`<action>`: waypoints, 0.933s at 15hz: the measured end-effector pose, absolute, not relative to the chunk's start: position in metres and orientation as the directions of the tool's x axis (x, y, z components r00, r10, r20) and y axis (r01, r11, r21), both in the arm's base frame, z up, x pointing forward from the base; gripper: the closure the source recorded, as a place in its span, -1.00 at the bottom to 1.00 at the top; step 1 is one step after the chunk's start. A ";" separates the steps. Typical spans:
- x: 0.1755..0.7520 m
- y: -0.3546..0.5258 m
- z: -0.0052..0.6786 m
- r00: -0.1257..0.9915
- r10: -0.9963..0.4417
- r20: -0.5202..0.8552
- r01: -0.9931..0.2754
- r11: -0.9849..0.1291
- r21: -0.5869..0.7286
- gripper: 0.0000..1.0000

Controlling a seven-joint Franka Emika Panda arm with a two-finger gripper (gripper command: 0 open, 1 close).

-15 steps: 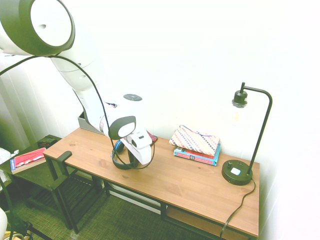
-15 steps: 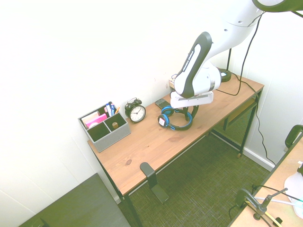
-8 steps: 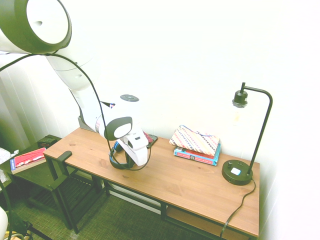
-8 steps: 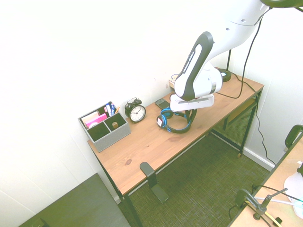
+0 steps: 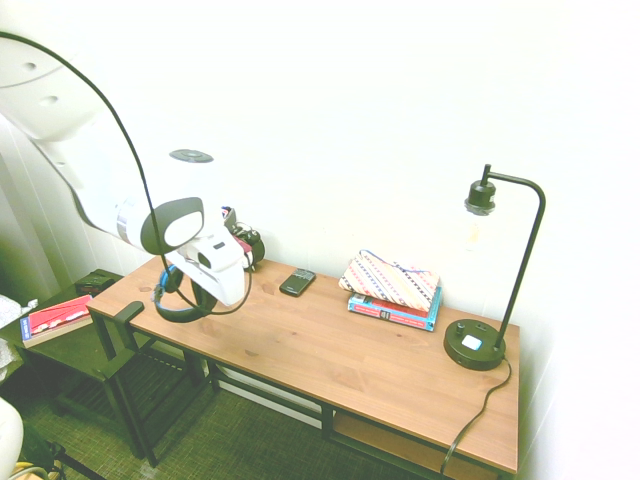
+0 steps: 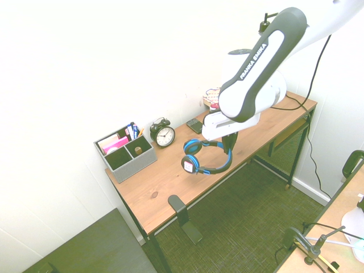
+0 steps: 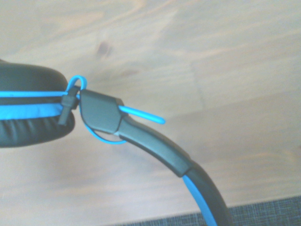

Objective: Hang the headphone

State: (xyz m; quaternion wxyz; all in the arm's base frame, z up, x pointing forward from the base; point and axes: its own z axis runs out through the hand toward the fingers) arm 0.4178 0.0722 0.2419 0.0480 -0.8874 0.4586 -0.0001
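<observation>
One white Franka arm reaches over the wooden desk (image 6: 176, 176), its gripper (image 6: 229, 149) pointing down, fingers clenched on the headband of the blue-and-black headphones (image 6: 207, 169), above the desktop. Only the second exterior view shows the gray organizer (image 6: 134, 165) whole.

Both exterior views are bright and overexposed: the plain white wall (image 5: 400, 120) is washed out to near-blank, and the white rounded robot arm (image 5: 185, 200) loses its edge against it in the first exterior view. Illumination is diffuse, with faint, soft-edged shadows on the brown wood-grained desk (image 6: 170, 176); the dark woven carpet (image 6: 239, 210) reads dim. The wrist view is low in contrast, its wood grain soft and hazy.
</observation>
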 end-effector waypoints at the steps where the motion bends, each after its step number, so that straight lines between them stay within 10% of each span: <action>1: 0.408 0.088 0.241 0.633 -0.774 -0.030 -0.773 -0.630 -0.073 1.00; 6: 0.370 0.173 0.218 0.858 -0.510 0.060 -0.509 -0.860 -0.036 1.00; 14: 0.359 0.257 0.141 0.937 -0.348 0.039 -0.349 -0.937 0.026 1.00</action>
